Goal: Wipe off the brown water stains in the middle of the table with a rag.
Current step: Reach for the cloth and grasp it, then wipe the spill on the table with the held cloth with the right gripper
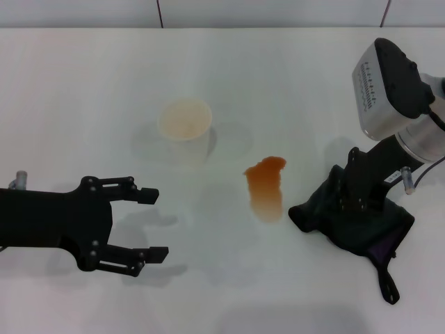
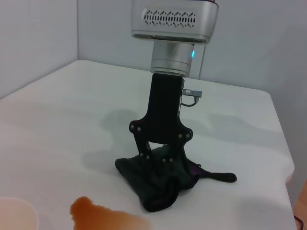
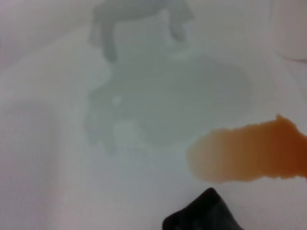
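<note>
Head view: on the white surface (image 1: 83, 90), brown water stains (image 1: 265, 186) sit mid-table, a paper cup (image 1: 185, 123) farther left. The left gripper (image 1: 142, 226) hovers spread open, near left. The right gripper (image 1: 358, 195) presses down, clenched on the rag (image 1: 351, 223), right of the stains.

Left wrist view: grey walls (image 2: 38, 33) back the surface; the rag (image 2: 153, 182) bunches beneath the right gripper (image 2: 160, 155).

Right wrist view: the stains (image 3: 249, 153) lie just beyond the rag's edge (image 3: 204, 215).

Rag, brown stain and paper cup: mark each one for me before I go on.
rag (image 1: 334, 223), head view, on its dark bunched body under the right arm.
brown stain (image 1: 266, 186), head view, middle of the orange-brown patch.
paper cup (image 1: 185, 119), head view, inside its open mouth.
</note>
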`<state>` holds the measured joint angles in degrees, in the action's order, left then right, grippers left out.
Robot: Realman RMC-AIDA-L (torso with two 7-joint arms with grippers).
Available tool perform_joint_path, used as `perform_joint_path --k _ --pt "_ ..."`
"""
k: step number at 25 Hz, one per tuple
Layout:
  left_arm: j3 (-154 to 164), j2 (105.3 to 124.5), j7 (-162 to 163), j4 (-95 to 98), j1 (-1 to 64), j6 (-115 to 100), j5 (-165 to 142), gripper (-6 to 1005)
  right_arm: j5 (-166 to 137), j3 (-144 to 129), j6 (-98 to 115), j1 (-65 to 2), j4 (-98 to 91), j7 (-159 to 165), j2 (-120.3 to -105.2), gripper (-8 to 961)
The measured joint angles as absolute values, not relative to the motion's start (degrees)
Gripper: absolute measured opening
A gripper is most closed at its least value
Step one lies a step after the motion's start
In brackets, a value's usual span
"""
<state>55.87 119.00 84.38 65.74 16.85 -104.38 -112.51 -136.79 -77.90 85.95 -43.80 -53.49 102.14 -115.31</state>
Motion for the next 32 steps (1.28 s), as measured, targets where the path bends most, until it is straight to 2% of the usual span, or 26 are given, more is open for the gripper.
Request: perform_joint_path --k 7,12,21,32 --pt "55.9 118.92 84.4 65.7 17.1 -104.4 -112.5 887 -136.4 -78.1 85.9 -43.9 -53.4 102.0 -115.38 81" --pt "56.1 118.91 84.4 65.7 17.1 -104.7 -112.5 887 -134.9 -79.4 82.1 -44.6 -53.2 102.0 -115.8 18" --pt "57.4 118.99 84.6 65.7 16.7 -104.9 -112.5 887 -127.9 -89.7 70.0 -53.5 -43.5 102.4 -116.02 18" --pt "57.6 119.1 84.6 65.7 16.2 -104.9 -112.2 887 -127.3 -89.7 57.0 -56.4 -40.1 102.3 -115.86 17"
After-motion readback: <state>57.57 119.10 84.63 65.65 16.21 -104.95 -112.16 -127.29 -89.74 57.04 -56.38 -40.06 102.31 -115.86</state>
